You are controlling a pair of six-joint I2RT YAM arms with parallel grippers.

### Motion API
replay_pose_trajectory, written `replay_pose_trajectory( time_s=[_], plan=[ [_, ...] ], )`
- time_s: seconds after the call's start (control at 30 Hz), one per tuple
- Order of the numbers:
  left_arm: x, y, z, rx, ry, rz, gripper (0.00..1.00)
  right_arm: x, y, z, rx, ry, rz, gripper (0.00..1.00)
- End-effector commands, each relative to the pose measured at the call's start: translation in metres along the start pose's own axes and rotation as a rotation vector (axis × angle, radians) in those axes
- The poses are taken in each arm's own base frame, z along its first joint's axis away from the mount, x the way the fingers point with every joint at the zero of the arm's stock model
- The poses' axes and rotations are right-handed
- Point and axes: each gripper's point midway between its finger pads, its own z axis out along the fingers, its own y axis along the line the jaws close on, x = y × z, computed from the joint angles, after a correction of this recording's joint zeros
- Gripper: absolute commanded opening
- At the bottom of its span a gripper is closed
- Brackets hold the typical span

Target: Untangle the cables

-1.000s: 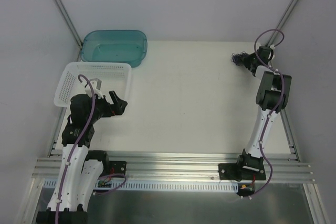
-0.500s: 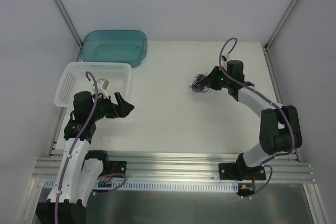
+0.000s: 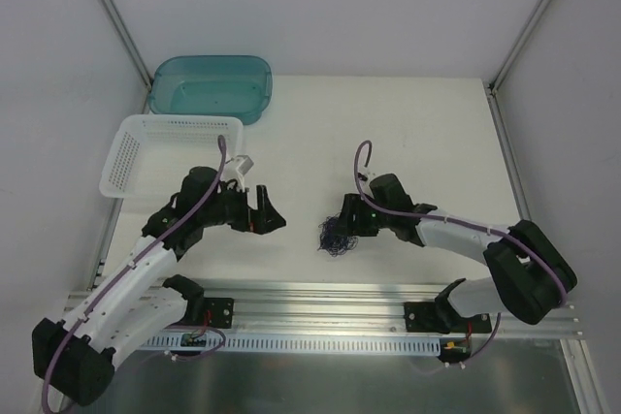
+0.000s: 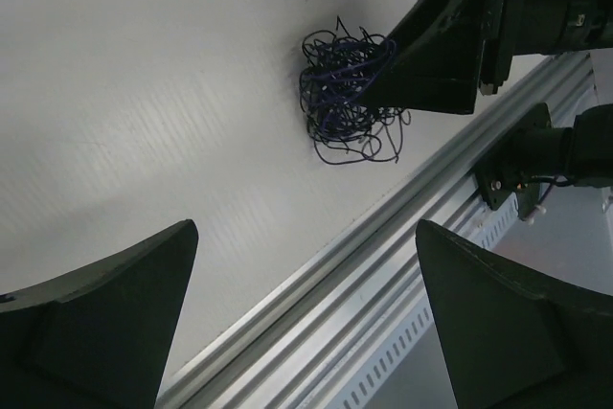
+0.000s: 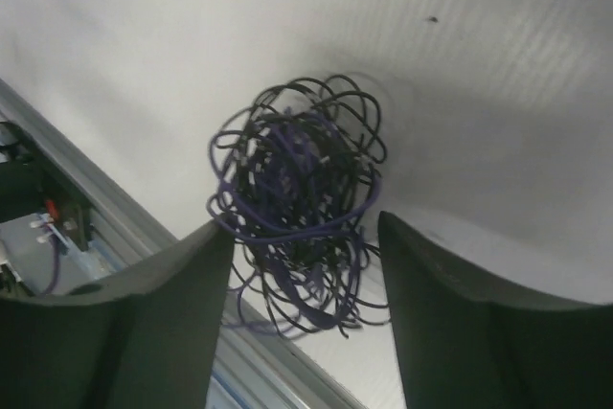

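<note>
The cables are a loose ball of thin dark blue-black and purple wires lying near the table's front edge, at the middle. My right gripper reaches in low from the right, and it is open. In the right wrist view the cables sit between and just beyond the spread jaws of my right gripper, their lower loops blurred. My left gripper hovers to the left of the ball, open and empty. Its wrist view shows the cables ahead, with the right gripper's fingers against them.
A white mesh basket stands at the left and a teal bin behind it. An aluminium rail runs along the table's front edge, just below the ball of wires.
The right arm swept from the far right corner to the near middle with the tangle, then its jaws spread apart. The left arm swung right, toward the middle.
</note>
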Motion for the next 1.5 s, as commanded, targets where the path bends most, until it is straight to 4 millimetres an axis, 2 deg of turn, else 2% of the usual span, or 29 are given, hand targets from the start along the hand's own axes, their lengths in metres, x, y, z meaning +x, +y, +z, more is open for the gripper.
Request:
replay_pose_trajectory(
  time_s=[0.0,0.07,0.1,0.17,0.2,0.23,0.27,0.33,0.37,0.4,0.43,0.5,0.53,0.57,0.63,0.77,0.83,0.93,1.0,1.07,1.13,1.2,1.23,1.3,1.47],
  plan=[
    [-0.01,-0.015,0.014,-0.057,-0.033,-0.035,0.99,-0.018,-0.003,-0.009,0.061,-0.121,0.035,0.67],
    [-0.002,-0.022,0.026,-0.093,-0.021,-0.046,0.99,-0.026,-0.008,-0.026,0.119,-0.176,-0.014,0.83],
    [0.0,-0.025,0.031,-0.1,-0.021,-0.051,0.99,-0.018,-0.014,-0.035,0.158,-0.158,-0.022,0.85],
    [0.007,-0.038,0.045,-0.109,-0.016,-0.056,0.99,-0.026,-0.014,-0.059,0.186,-0.231,-0.054,0.87],
    [0.01,-0.044,0.05,-0.112,-0.01,-0.071,0.99,-0.02,-0.019,-0.068,0.215,-0.219,-0.076,0.88],
    [0.016,-0.041,0.06,-0.148,0.009,-0.073,0.99,-0.02,-0.021,-0.075,0.226,-0.236,-0.087,0.88],
    [0.018,-0.048,0.066,-0.161,0.002,-0.053,0.99,-0.027,-0.018,-0.09,0.227,-0.296,-0.105,0.88],
    [0.028,-0.044,0.082,-0.22,0.028,-0.076,0.99,-0.023,-0.025,-0.103,0.263,-0.3,-0.141,0.88],
    [0.03,-0.053,0.087,-0.216,0.032,-0.075,0.99,-0.019,-0.027,-0.109,0.275,-0.297,-0.153,0.87],
    [0.03,-0.051,0.093,-0.244,0.021,-0.102,0.97,-0.018,-0.028,-0.112,0.281,-0.295,-0.174,0.86],
    [0.039,-0.047,0.103,-0.277,0.047,-0.109,0.96,-0.016,-0.029,-0.113,0.284,-0.289,-0.181,0.86],
    [0.038,-0.055,0.114,-0.292,0.034,-0.133,0.94,-0.013,-0.029,-0.115,0.277,-0.287,-0.188,0.85],
    [0.045,-0.051,0.122,-0.323,0.045,-0.128,0.91,-0.012,-0.028,-0.115,0.266,-0.285,-0.19,0.85],
    [0.042,-0.057,0.126,-0.323,0.037,-0.125,0.89,-0.013,-0.026,-0.115,0.255,-0.291,-0.19,0.85],
    [0.048,-0.061,0.139,-0.34,0.047,-0.096,0.85,-0.012,-0.024,-0.113,0.239,-0.291,-0.195,0.85],
    [0.071,-0.059,0.156,-0.367,0.1,-0.076,0.76,-0.015,-0.02,-0.107,0.217,-0.284,-0.207,0.84],
    [0.087,-0.051,0.164,-0.397,0.133,-0.071,0.71,-0.011,-0.018,-0.1,0.193,-0.255,-0.207,0.84],
    [0.105,-0.035,0.166,-0.438,0.167,-0.087,0.57,-0.011,-0.015,-0.091,0.168,-0.25,-0.202,0.84],
    [0.111,-0.029,0.163,-0.446,0.172,-0.09,0.32,-0.008,-0.014,-0.087,0.152,-0.24,-0.187,0.84],
    [0.117,-0.021,0.159,-0.444,0.177,-0.073,0.0,-0.005,-0.012,-0.077,0.124,-0.227,-0.16,0.84],
    [0.118,-0.02,0.154,-0.422,0.173,-0.057,0.0,0.0,-0.008,-0.07,0.085,-0.208,-0.137,0.83],
    [0.111,-0.029,0.152,-0.36,0.149,-0.037,0.0,0.003,-0.006,-0.061,0.057,-0.206,-0.114,0.82],
    [0.116,-0.023,0.147,-0.362,0.159,-0.026,0.0,0.002,-0.004,-0.058,0.045,-0.216,-0.113,0.81],
    [0.107,-0.036,0.147,-0.287,0.121,-0.02,0.0,0.003,-0.004,-0.052,0.029,-0.21,-0.106,0.8],
    [0.109,-0.042,0.141,-0.207,0.103,-0.023,0.0,-0.002,0.012,-0.043,-0.055,-0.227,-0.088,0.77]
  ],
)
